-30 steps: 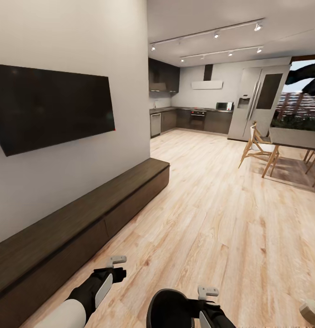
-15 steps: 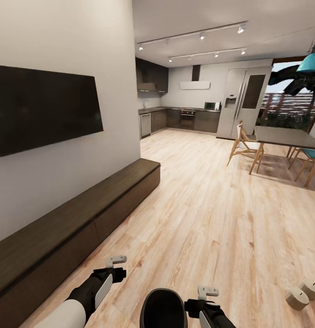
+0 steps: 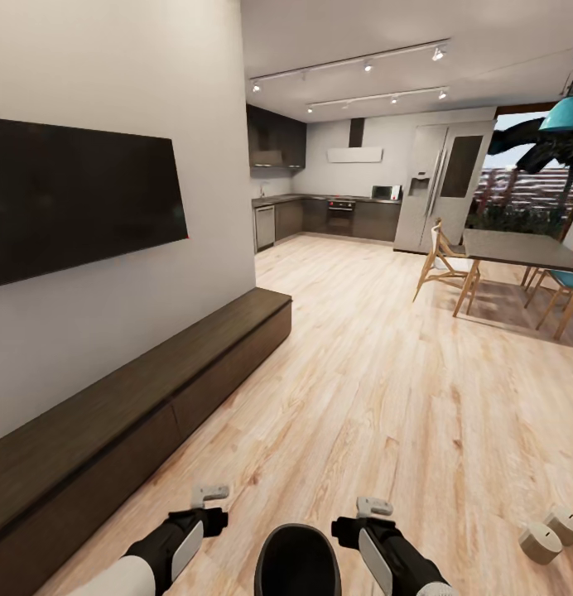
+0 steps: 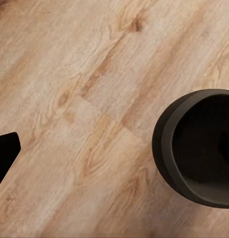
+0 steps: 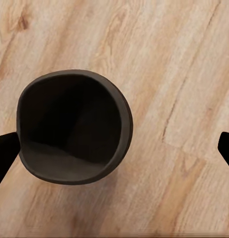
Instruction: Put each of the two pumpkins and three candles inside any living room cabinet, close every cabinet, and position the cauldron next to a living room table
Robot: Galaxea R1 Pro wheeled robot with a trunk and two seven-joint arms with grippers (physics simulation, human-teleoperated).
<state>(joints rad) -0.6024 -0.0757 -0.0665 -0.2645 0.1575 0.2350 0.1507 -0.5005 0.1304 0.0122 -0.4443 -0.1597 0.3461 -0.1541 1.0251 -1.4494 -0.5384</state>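
Pale plank floor [image 3: 386, 397]: black round cauldron [image 3: 296, 561] unplaced; two cream stubby candles [image 3: 551, 534] loose; long dark wooden cabinet [image 3: 146, 397] closed. Left gripper [image 3: 209, 495], right gripper [image 3: 374, 507] both spread, empty.

Both arms reach forward and low at the bottom of the head view, forearms dark with white panels. The left gripper [image 3: 209, 495] and the right gripper [image 3: 374, 507] sit level with each other, well apart, pointing down. In the right wrist view its dark fingertips [image 5: 5, 153] stand spread wide, holding nothing.
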